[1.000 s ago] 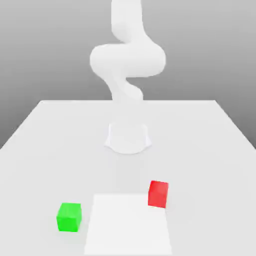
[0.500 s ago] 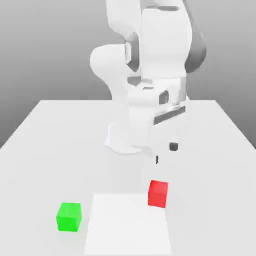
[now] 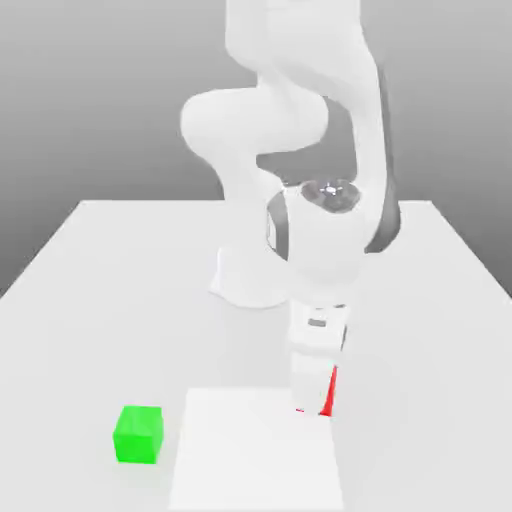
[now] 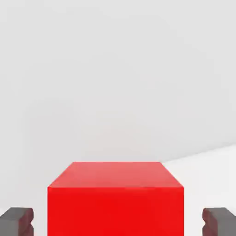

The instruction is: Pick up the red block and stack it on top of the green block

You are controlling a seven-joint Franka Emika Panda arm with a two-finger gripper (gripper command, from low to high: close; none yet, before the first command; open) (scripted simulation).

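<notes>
At the white square's edge, the gripper (image 4: 118, 220) is straddling the red block (image 4: 116, 198) — fingers (image 4: 16, 220) apart, not yet touching; closing off-centre risks twisting it, far from the green block (image 3: 138, 434).

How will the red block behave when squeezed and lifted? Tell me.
The red block looks like a rigid cube, so it should keep its shape between the fingers flanking it. Its flat faces suggest it won't roll and should sit square. The plain matte sides probably grip well. Its weight can't be judged.
</notes>
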